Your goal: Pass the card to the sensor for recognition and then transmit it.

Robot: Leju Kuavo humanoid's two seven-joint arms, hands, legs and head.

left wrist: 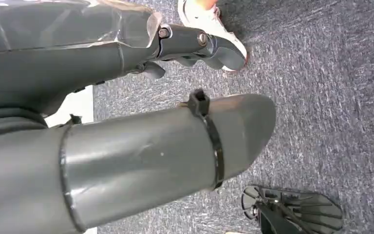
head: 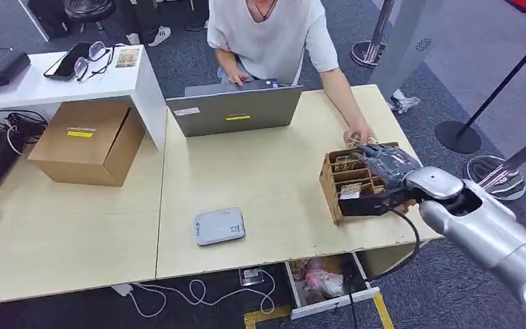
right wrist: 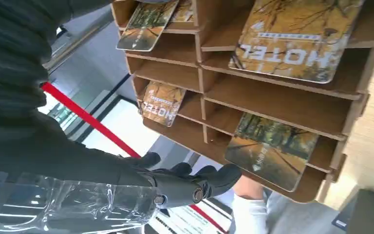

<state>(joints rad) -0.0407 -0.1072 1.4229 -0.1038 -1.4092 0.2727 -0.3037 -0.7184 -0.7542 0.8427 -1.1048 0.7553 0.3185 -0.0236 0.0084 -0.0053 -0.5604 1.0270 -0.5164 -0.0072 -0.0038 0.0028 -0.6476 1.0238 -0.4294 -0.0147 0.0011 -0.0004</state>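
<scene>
the robot's right hand [head: 387,163] hovers over the far right part of the wooden card rack [head: 334,184], which stands near the right edge of the light wooden table [head: 267,178]. in the right wrist view the dark fingers [right wrist: 195,183] are loosely curled just beside the rack's outer edge, and nothing shows between them; whether they touch the rack cannot be told.

the rack's slots hold several hotel cards with an autumn-tree print. in the right wrist view one large card [right wrist: 292,36] leans in an upper slot, another card [right wrist: 270,148] sits in a lower slot close to the fingers, and a smaller one [right wrist: 163,102] rests in a slot further along.

the grey card sensor [head: 219,226] lies flat on the table near its front edge, well apart from the rack. a person [head: 270,34] in a white shirt sits behind a grey laptop [head: 236,110] at the far side, one hand [head: 359,133] reaching down just beside the rack's far end.

the left hand [left wrist: 185,41] hangs over grey carpet, its fingers slightly bent with nothing in them.

a cardboard box [head: 89,140] sits on the table's left part.
</scene>
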